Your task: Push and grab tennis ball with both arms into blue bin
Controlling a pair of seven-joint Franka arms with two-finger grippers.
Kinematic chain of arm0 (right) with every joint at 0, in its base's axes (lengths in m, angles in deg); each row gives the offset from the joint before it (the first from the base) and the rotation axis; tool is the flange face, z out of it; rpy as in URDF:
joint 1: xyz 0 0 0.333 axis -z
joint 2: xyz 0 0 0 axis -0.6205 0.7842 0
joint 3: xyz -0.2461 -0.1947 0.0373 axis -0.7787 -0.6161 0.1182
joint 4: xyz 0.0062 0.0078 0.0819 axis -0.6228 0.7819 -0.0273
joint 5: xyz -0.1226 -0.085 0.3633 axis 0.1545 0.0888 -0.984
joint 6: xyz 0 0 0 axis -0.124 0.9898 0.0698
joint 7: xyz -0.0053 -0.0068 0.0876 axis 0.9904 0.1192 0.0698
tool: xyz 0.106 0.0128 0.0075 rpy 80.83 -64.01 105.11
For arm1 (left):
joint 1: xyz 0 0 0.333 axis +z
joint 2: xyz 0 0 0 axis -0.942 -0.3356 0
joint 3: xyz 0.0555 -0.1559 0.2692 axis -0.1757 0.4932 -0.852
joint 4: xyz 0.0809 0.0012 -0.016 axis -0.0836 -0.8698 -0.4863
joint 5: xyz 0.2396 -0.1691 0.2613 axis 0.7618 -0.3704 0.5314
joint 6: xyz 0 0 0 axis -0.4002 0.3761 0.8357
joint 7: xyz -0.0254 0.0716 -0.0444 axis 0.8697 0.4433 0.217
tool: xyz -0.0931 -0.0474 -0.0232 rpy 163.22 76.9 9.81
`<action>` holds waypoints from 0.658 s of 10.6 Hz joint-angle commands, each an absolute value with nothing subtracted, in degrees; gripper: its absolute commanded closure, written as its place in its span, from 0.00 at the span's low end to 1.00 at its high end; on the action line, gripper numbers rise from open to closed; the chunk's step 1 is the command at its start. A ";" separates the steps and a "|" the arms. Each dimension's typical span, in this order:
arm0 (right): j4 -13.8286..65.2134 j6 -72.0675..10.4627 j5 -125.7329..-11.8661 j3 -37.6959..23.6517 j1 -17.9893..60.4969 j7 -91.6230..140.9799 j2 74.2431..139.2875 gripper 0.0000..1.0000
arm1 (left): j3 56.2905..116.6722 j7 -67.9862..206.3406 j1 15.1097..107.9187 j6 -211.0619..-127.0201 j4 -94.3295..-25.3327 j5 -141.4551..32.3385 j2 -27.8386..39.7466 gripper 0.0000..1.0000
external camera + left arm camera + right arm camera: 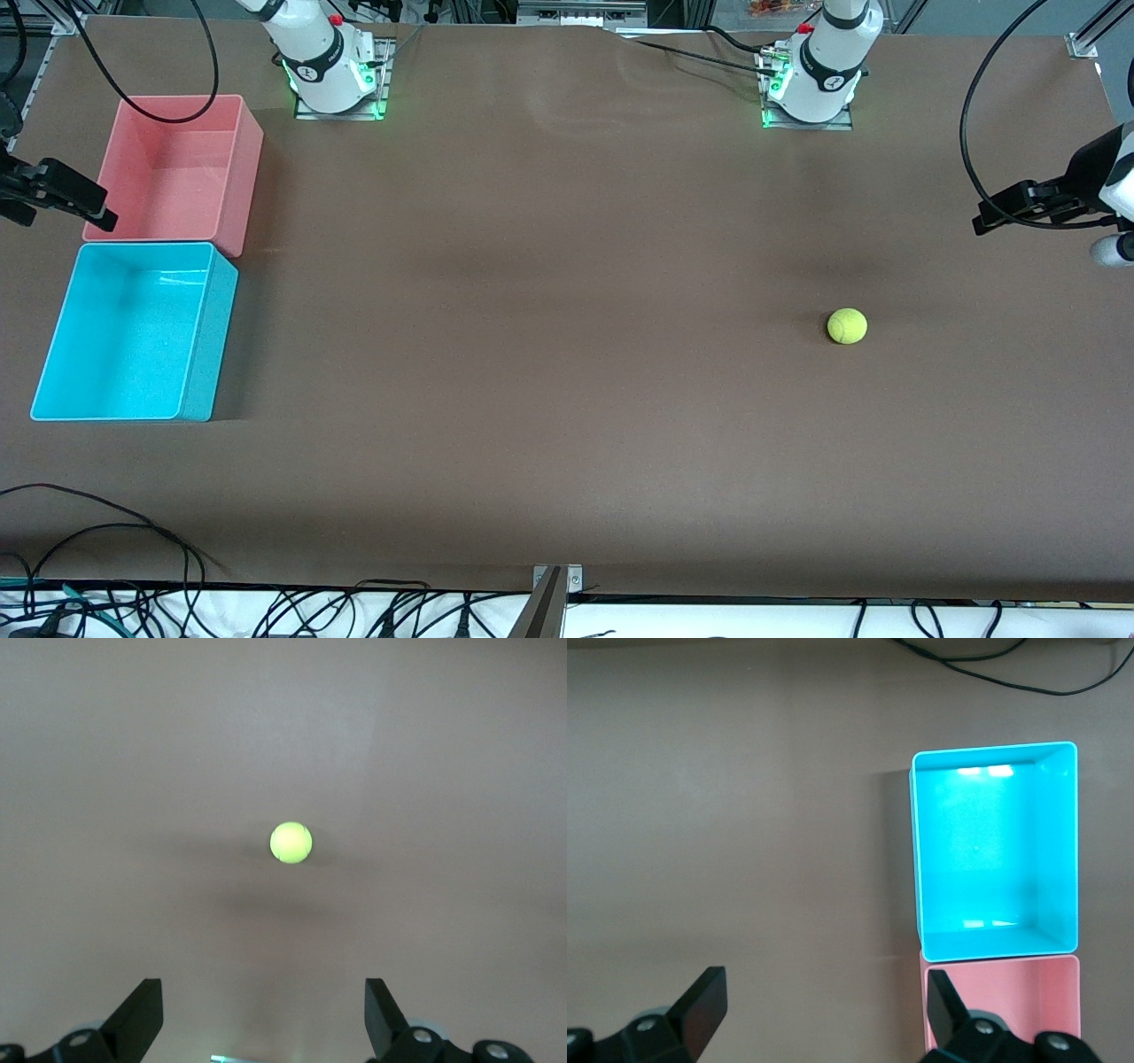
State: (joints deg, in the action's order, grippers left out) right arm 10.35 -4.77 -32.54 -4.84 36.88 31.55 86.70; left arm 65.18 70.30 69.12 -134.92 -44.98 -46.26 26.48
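The tennis ball (847,325) lies on the brown table toward the left arm's end; it also shows in the left wrist view (291,842), apart from the fingers. The blue bin (133,332) stands empty at the right arm's end, and shows in the right wrist view (992,850). My left gripper (985,221) hangs open and empty over the table's end, past the ball; its fingers (142,1014) stand wide apart. My right gripper (99,214) hangs open and empty over the pink bin's outer edge, with its fingers (704,1005) wide apart.
A pink bin (173,168), empty, touches the blue bin on the side farther from the front camera; it shows in the right wrist view (1028,992). Cables (106,532) lie along the table's near edge. A metal bracket (554,589) sits mid-edge.
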 commanded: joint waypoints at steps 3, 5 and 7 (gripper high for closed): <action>10.61 -5.09 -32.04 -4.82 37.03 30.94 86.47 0.00 | 64.55 70.29 69.42 -144.66 -53.59 -40.49 25.16 0.00; 10.61 -5.09 -32.04 -4.82 37.03 30.94 86.47 0.00 | 64.55 70.37 69.42 -150.29 -59.51 -37.40 25.16 0.00; 10.61 -5.09 -32.13 -4.74 36.95 30.94 86.47 0.00 | 64.64 70.46 69.60 -151.62 -59.78 -37.39 25.07 0.00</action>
State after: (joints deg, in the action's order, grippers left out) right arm 10.35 -4.79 -32.54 -4.85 36.88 31.55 86.74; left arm 64.50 70.29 69.51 -149.68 -58.51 -39.18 23.84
